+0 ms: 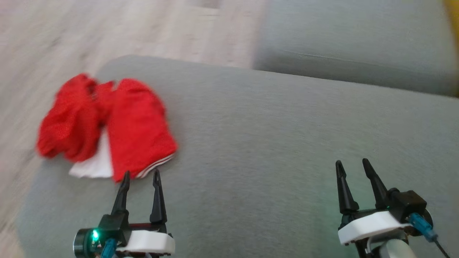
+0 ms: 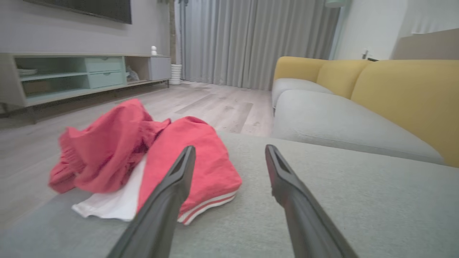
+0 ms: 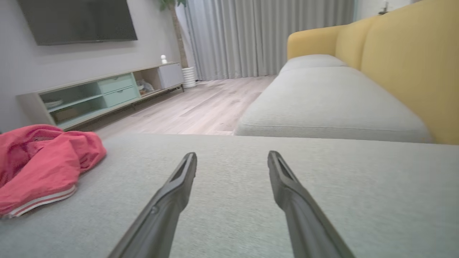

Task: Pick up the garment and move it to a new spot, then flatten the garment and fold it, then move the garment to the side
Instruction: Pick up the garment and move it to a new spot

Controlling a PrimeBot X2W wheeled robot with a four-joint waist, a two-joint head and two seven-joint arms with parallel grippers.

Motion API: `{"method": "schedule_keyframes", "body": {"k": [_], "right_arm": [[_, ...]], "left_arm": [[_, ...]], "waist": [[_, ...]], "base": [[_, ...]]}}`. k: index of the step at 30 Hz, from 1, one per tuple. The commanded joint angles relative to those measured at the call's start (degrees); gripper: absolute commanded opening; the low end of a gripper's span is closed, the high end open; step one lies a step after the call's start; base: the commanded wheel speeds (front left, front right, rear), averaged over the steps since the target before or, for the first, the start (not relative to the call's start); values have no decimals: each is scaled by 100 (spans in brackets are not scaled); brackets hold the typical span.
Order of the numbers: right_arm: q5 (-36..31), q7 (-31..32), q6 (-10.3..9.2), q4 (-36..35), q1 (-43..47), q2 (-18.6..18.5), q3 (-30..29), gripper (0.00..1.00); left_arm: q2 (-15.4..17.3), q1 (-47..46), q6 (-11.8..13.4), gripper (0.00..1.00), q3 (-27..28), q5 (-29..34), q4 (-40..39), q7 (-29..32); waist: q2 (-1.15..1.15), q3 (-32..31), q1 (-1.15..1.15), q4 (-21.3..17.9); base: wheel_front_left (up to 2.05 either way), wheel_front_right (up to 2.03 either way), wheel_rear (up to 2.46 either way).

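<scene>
so the crumpled red fabric garment with a white inner panel and white-striped hem (image 1: 136, 129) (image 2: 107, 150) (image 3: 39, 161) is lying in a heap on the wide grey fabric sofa cushion (image 1: 269, 136) (image 2: 358, 186) (image 3: 251, 200). it's up near the cushion's left edge, close to the rounded far corner, and one bunched-up part sits right at the edge. nothing is holding it.

left jaws are spread wide with nothing between them. the two long dark fingers (image 1: 156, 200) (image 2: 168, 200) point at the striped hem, tips just beside it. in the head view one tip overlaps the hem, but honestly i can't tell if it's actually touching the cloth. that view is pretty smeared too.

right jaws are spread wide as well and also carry nothing. their dark fingers (image 1: 344, 190) (image 3: 172, 193) sit over bare grey cushion, well apart from the garment.

behind all that there's a second grey seat cushion (image 1: 351, 39) (image 2: 340, 122) (image 3: 330, 96) with a mustard yellow padded backrest (image 2: 405, 96) (image 3: 412, 64). pale wood plank floor (image 1: 107, 28) (image 2: 215, 104) (image 3: 200, 107) runs off to the left of the sofa. against the far wall is a low media cabinet with mint green drawers (image 2: 71, 75) (image 3: 100, 93), with a dark flat screen (image 3: 75, 21) mounted above it. long grey pleated curtains (image 2: 251, 39) (image 3: 258, 36) hang at the back.
</scene>
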Motion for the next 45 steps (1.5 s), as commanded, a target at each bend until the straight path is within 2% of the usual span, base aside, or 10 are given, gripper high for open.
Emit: {"method": "schedule_keyframes", "body": {"k": [1,6,14,23,30,38,42,43,44,45], "right_arm": [[-49,-62,44,-200,-158,-50,148,100],[-18,-62,44,-220,-218,-50,136,100],[-230,-62,44,-196,-544,-50,156,100],[-851,-62,44,-578,-1004,-277,-389,100],[-929,-62,44,-886,-1339,-944,-486,100],[-831,-62,44,-1147,-1510,-1229,-665,100],[-810,-62,44,-1213,-1521,-1217,-780,100],[-801,-62,44,-1226,-1538,-1214,-812,100],[-796,-62,44,-1238,-1545,-1214,-840,100],[-796,-62,44,-1238,-1545,-1214,-840,100]], "left_arm": [[32,-179,26,100,210,59,-218,-55],[32,-113,58,100,381,168,-418,-55],[32,-142,348,100,719,218,-1005,-55],[294,-1780,-79,100,1000,890,-1250,-55],[732,-4225,-337,100,1226,816,1197,421],[1389,-5814,40,100,1458,900,4036,2402],[1590,-5895,148,100,1632,749,4763,2664],[1602,-5911,171,23,1712,665,4851,2583],[1584,-5933,151,0,1809,546,4923,2480],[1584,-5933,151,0,1809,546,4923,2480]], "waist": [[0,-1,0,635],[0,93,0,1245],[0,577,0,1462],[0,1679,0,1417],[0,2610,0,911],[0,3273,0,272],[0,3449,0,99],[0,3487,0,78],[0,3513,0,76],[0,3513,0,76]], "base": [[0,0,0],[0,0,0],[0,0,0],[0,0,0],[0,0,0],[0,0,0],[0,0,0],[0,0,0],[0,0,0],[0,0,0]]}}
